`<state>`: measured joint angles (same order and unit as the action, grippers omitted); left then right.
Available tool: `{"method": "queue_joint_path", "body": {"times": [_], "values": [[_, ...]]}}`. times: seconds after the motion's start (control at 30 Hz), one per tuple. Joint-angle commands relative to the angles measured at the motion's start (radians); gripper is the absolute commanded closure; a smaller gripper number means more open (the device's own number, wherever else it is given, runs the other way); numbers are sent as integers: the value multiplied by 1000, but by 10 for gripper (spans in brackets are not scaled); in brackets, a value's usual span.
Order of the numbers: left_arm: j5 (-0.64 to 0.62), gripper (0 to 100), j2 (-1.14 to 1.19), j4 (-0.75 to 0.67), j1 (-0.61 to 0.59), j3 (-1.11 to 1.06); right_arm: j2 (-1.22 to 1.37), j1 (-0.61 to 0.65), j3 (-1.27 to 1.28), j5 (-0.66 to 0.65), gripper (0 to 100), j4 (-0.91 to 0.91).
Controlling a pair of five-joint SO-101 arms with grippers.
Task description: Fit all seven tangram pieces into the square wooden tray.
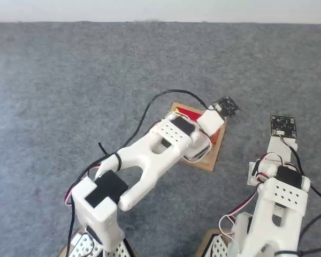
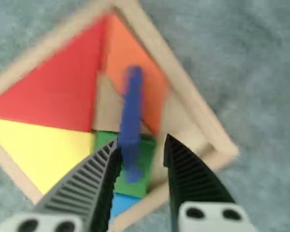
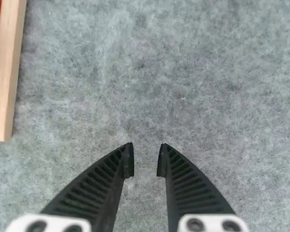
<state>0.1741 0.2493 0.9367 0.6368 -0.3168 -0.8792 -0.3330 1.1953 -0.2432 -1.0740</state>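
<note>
My left gripper [image 2: 141, 142] hangs over the square wooden tray [image 2: 203, 113], jaws apart. The dark blue flat wooden piece [image 2: 131, 116] stands on edge inside the tray. Its near end sits between my fingers, close to one and clear of the other, so I judge it not clamped.

Lying flat in the tray:
- large red triangle [image 2: 53, 96]
- large yellow triangle [image 2: 43, 145]
- orange parallelogram [image 2: 128, 48]
- green piece [image 2: 147, 159]
- light blue piece [image 2: 123, 203] at the tray's near rim

Bare tray floor shows beside the orange parallelogram, on both sides of the upright piece.

My right gripper [image 3: 144, 157] is off the tray, over the grey carpet [image 3: 183, 72] just beside the tray's edge. Its jaws are slightly apart and hold nothing.

Handling guess: the blue piece is thin, light and stiff. Its painted faces are probably slick, and it looks tippy on edge. I'd pinch the two flat faces near mid-length, low down, or nudge it over into the bare gap. The neighbours are loose and could shift.
</note>
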Motion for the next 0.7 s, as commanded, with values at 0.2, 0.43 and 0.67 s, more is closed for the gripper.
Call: {"method": "queue_joint_path", "body": {"times": [0.2,0.43,0.67], "values": [[6,852,-124,20,28,-50,10,5,-43,9,905,4],[5,852,-126,12,28,-47,10,28,-41,9,905,4],[-66,852,-126,6,28,22,8,-27,-44,23,906,33]]}}
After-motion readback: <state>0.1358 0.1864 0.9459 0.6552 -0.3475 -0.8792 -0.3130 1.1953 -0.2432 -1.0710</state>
